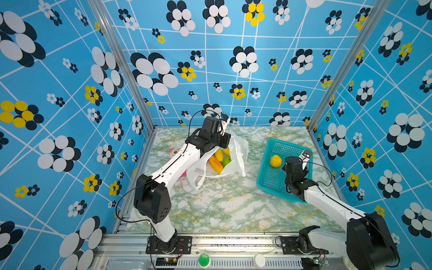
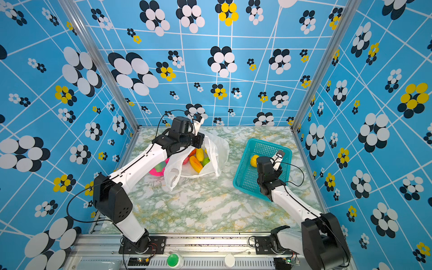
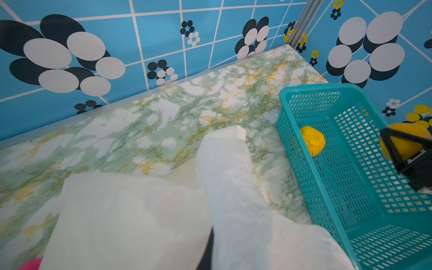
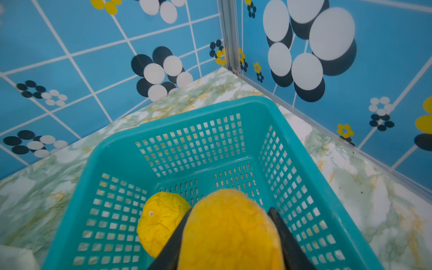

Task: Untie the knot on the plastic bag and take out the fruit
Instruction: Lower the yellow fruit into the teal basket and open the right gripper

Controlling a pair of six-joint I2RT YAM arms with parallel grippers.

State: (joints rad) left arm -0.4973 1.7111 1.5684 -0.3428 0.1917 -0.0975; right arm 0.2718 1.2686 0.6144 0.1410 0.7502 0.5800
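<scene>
Gaping open, white plastic bag point(image 1: 238, 152), bright fruit point(image 1: 216, 164)

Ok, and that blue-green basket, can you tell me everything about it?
The basket is teal plastic, rectangular, with a smooth rounded rim and walls and floor full of small slots. It stands upright and open on the marble-look table, on the right, close to the right wall. One bumpy yellow fruit lies on its floor. The right tool holds a yellow-orange fruit over its inside.
</scene>
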